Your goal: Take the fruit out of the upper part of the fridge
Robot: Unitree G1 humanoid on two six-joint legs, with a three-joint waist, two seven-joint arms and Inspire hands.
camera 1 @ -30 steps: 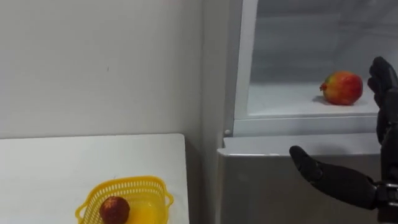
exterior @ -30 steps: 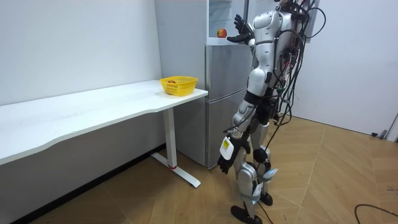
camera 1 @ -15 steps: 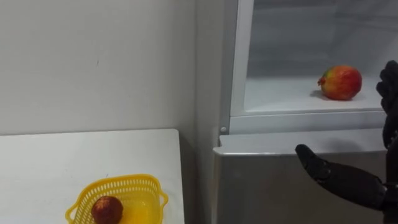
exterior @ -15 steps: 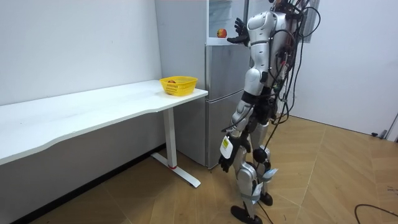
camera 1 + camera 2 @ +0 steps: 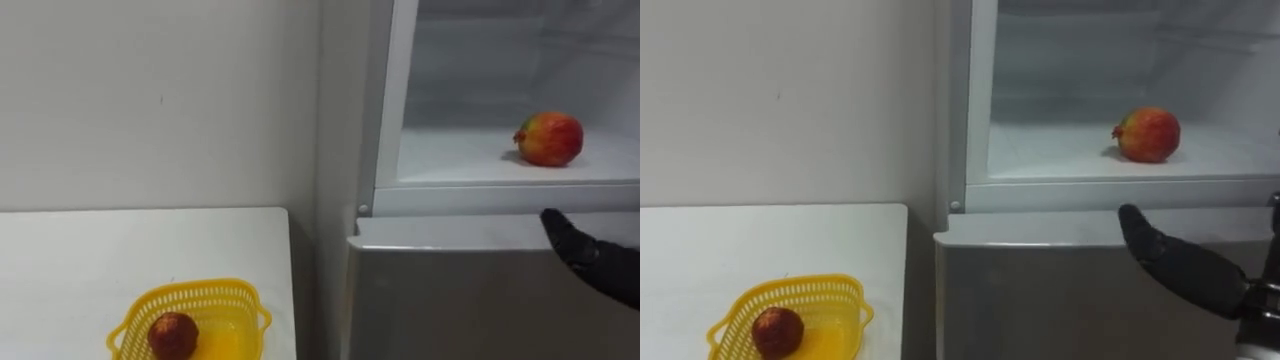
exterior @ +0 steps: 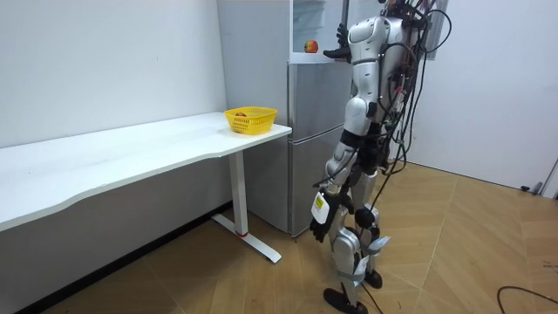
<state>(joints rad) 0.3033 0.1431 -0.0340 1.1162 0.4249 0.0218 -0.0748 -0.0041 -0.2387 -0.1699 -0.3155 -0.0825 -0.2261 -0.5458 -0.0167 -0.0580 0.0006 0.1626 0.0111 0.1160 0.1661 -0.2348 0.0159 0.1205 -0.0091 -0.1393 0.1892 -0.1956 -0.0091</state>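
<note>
- The fruit [image 5: 549,138] sits on the upper shelf [image 5: 450,160] of the fridge [image 5: 450,300], untouched.
- The left hand [image 5: 1175,262] hangs low at my side, fingers straight, empty.
- The right hand [image 5: 1276,225] is at the edge; I cannot tell its state.
- Risk: reaching from this low could knock the lip.
- Risk: a nudge might roll the round fruit deeper in.

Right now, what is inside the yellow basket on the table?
One round reddish-brown fruit lies in the yellow basket; the basket floor beneath the fruit is hidden.
</note>
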